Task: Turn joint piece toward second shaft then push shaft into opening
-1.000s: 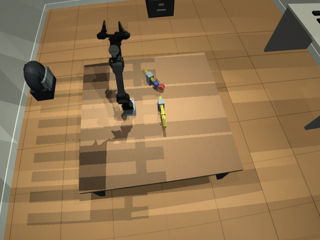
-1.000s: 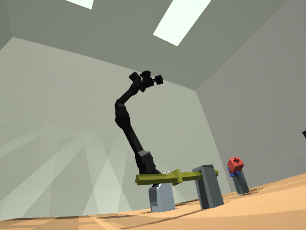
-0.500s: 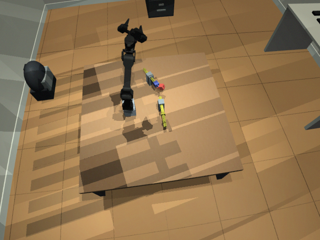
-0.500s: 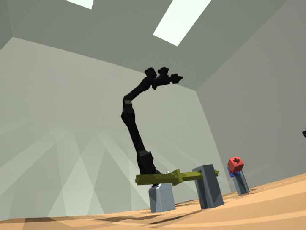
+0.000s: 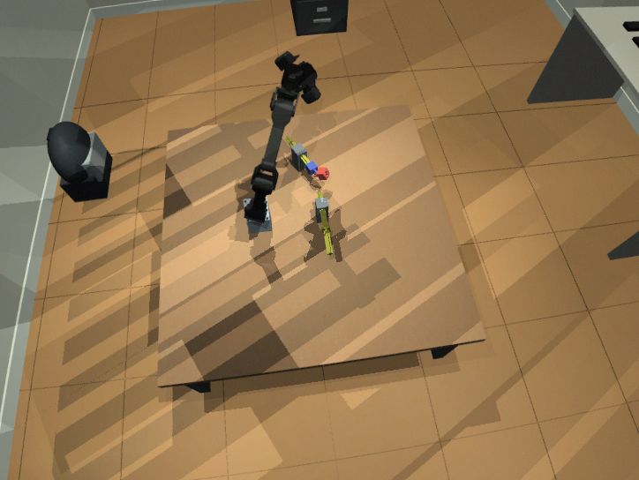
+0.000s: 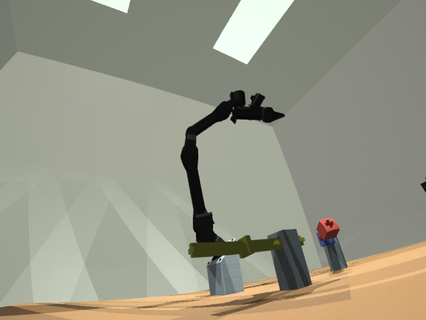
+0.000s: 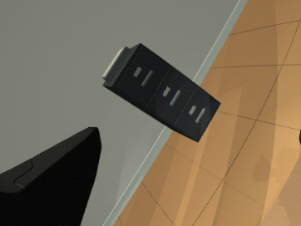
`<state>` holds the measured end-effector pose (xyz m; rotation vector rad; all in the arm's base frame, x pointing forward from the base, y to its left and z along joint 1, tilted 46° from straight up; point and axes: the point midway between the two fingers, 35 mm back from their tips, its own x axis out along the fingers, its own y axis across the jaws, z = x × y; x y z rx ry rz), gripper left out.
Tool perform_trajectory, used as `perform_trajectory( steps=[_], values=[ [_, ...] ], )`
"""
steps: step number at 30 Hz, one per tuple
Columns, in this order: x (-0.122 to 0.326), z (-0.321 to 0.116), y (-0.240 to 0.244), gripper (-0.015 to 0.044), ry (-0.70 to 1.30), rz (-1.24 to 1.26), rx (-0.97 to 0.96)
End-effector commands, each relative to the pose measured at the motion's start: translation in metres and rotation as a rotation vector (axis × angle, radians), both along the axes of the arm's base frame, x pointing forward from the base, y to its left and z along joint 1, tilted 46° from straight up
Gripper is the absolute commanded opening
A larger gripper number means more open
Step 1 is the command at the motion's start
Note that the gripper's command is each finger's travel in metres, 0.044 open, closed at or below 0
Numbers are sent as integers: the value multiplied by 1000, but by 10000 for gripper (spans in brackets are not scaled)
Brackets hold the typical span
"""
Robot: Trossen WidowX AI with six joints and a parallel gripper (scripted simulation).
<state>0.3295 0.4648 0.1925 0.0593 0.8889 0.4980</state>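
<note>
A red joint piece (image 5: 322, 174) (image 6: 328, 228) hangs on a blue hinge part (image 5: 311, 167) (image 6: 326, 242) at the end of the first yellow shaft, held by a grey block (image 5: 298, 157) (image 6: 335, 256). Its cross-shaped opening faces the exterior view and tilts somewhat upward. The second yellow shaft (image 5: 327, 241) (image 6: 216, 249) runs through another grey block (image 5: 321, 208) (image 6: 292, 261). Its short end sticks out toward the red piece, with a gap between them. My gripper (image 5: 304, 75) is open and empty, high above the table and away from both shafts. One finger shows large in the wrist view.
The arm's base (image 5: 260, 223) (image 6: 225, 275) stands on the wooden table (image 5: 372, 319) beside the two blocks. A dark drawer cabinet (image 5: 319, 20) (image 7: 166, 93) stands on the floor beyond the table. A dark rounded object (image 5: 70, 146) stands left of the table.
</note>
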Motion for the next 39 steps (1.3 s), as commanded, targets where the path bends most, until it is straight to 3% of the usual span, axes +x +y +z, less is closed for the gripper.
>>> perform_trajectory(
  steps=[1, 19, 39],
  values=[
    [19, -25, -24, 440, 35, -75, -84],
    [79, -133, -173, 440, 236, -405, -542],
    [75, -199, -352, 440, 552, -657, -1072]
  ],
)
